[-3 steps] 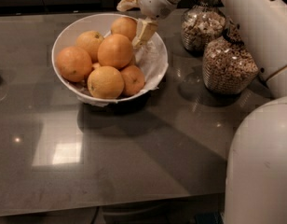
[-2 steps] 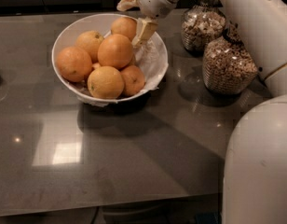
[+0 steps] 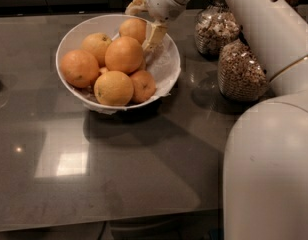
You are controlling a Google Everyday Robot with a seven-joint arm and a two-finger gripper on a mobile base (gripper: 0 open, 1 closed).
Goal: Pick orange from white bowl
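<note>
The white bowl [image 3: 166,71] stands on the dark counter at the upper left, lined with crumpled white paper. It holds several oranges. A large deep-orange one [image 3: 124,54] lies on top in the middle, others sit at the left [image 3: 79,68] and front [image 3: 113,88], and a smaller one [image 3: 142,85] is at the front right. My gripper [image 3: 144,20] reaches down from the top of the view into the far right side of the bowl, right at the far orange [image 3: 132,29]. The gripper hides part of that orange.
Two glass jars of nuts or grains stand right of the bowl, one at the back [image 3: 214,31] and one nearer [image 3: 240,71]. My white arm [image 3: 264,24] and body [image 3: 271,169] fill the right side. The counter's front edge [image 3: 94,224] runs along the bottom.
</note>
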